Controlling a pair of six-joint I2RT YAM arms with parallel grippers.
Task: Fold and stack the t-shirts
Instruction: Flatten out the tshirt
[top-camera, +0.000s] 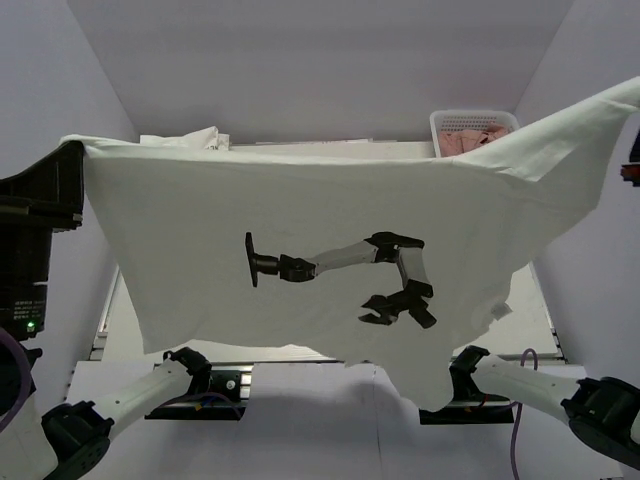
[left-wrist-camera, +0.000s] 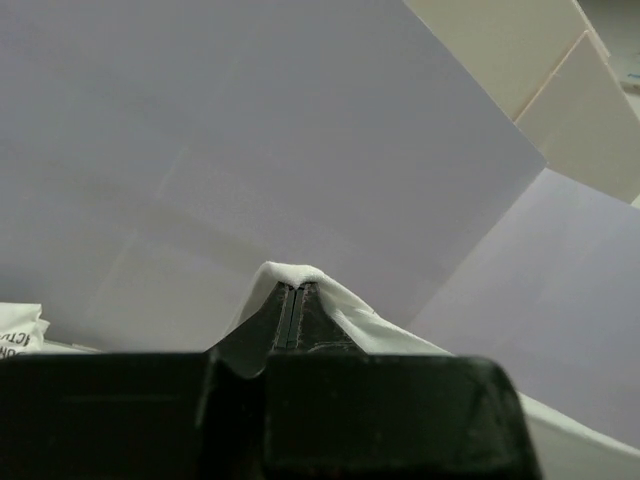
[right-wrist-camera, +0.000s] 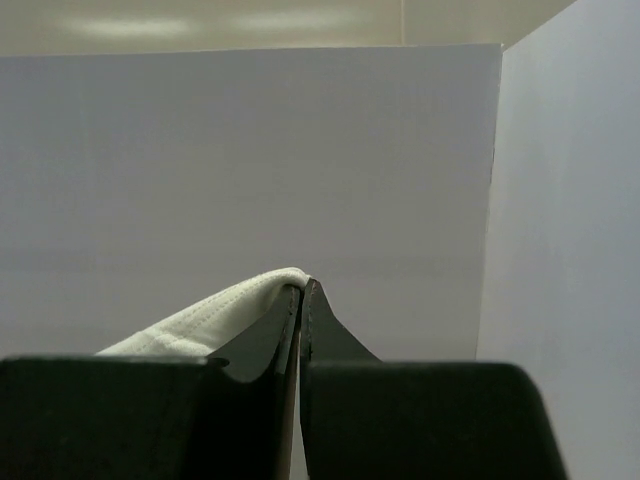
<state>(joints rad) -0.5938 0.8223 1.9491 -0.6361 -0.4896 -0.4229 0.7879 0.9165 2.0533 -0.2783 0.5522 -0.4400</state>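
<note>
A: Grip on the tee (top-camera: 300, 200)?
B: Both held: left gripper (left-wrist-camera: 290, 300) was clamped tight on a bunched fold at its tips, and right gripper (right-wrist-camera: 303, 292) pinched a stitched hem. The tee hung spread between them, sagging below.
A: How would it handle?
B: Light, soft and limp, I judged. It would droop and could slip from a thin pinch, so hems near the corners looked the safest hold.

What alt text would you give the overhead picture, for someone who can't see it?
A large white t-shirt with a black robot-arm print hangs spread wide from its raised upper corners. Behind it stands a white mesh basket of pinkish cloths.
</note>
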